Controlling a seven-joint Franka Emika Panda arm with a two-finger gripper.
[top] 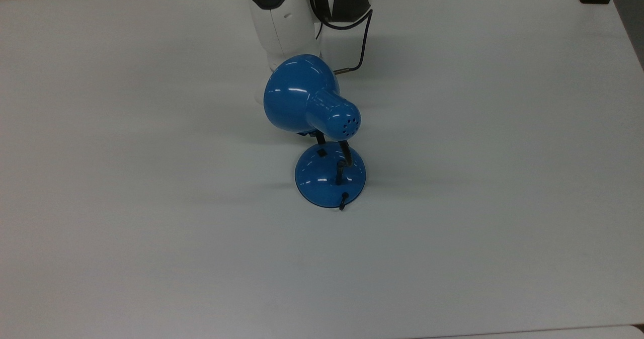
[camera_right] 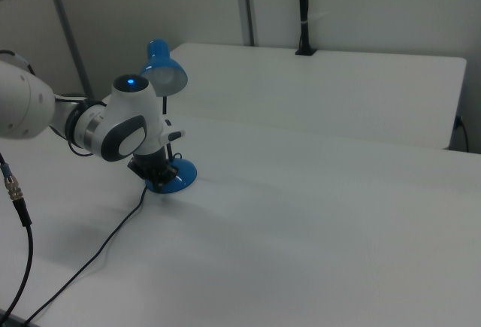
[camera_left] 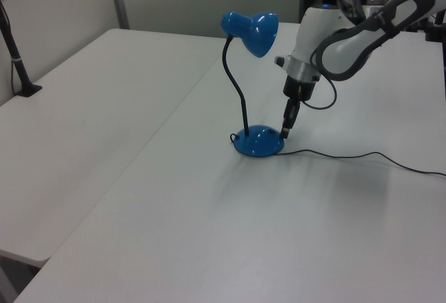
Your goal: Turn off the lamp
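The gripper [camera_left: 286, 131] points straight down with its fingertips at the rim of the lamp's base [camera_left: 258, 141], on the left view's right side of that base; whether the tips touch the base cannot be told, but the jaws are shut, and the fingers read as one dark narrow shape. In the top view a finger [top: 319, 139] shows as a thin black bar between the shade [top: 302, 96] and the base, just above the small black switch [top: 320, 153] on the dome. The lamp [camera_left: 249, 87] stands upright near the middle of the worktop [top: 151, 228], well apart from every edge. Its black gooseneck [camera_left: 237, 94] rises from the base, curves and carries the blue cone shade, which is tilted toward the arm [camera_left: 348, 38]. No bright pool of light shows on the worktop under the shade. A black cord [camera_left: 362, 157] runs from the base across the worktop toward the left view's right edge. In the right view the arm's white and grey wrist [camera_right: 128, 128] stands in front of the base [camera_right: 174, 177], with a blue indicator light [camera_right: 131, 82] on top of it.
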